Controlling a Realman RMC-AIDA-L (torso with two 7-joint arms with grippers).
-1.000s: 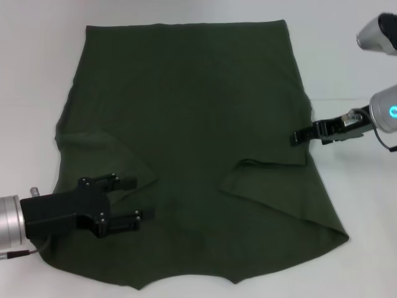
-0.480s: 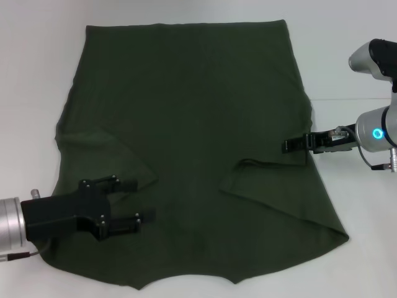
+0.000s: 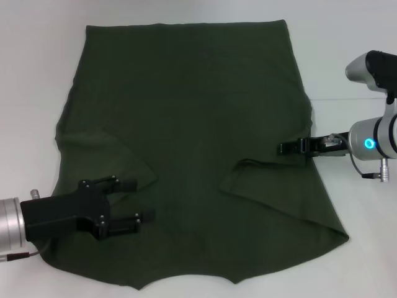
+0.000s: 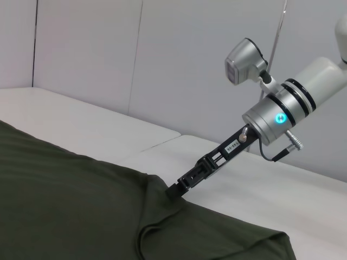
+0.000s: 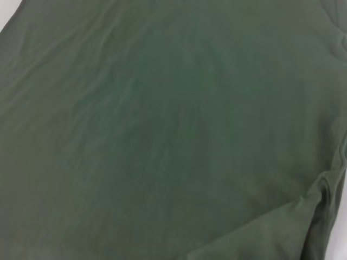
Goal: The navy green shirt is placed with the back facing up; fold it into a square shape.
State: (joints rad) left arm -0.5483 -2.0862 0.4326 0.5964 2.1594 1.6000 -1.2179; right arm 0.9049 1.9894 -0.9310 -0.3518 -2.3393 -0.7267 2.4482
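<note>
The navy green shirt [image 3: 198, 93] lies spread flat on the white table, plain side up, with both sleeves folded inward over the body. My left gripper [image 3: 134, 202] hovers open over the shirt's near left part, close to the folded left sleeve [image 3: 105, 155]. My right gripper [image 3: 284, 148] reaches in from the right, low over the shirt's right edge, just beyond the folded right sleeve [image 3: 267, 180]. In the left wrist view the right gripper [image 4: 174, 189] touches the shirt [image 4: 65, 206] at that edge. Only shirt fabric [image 5: 162, 135] fills the right wrist view.
The white table [image 3: 37, 74] shows bare around the shirt on the left, right and far sides. A seam in the table [image 3: 353, 99] runs off to the right. A grey wall [image 4: 162, 54] stands behind the table.
My right gripper has moved down and slightly further left over the shirt's right edge, and turned more level. The left gripper and the shirt have stayed still.
</note>
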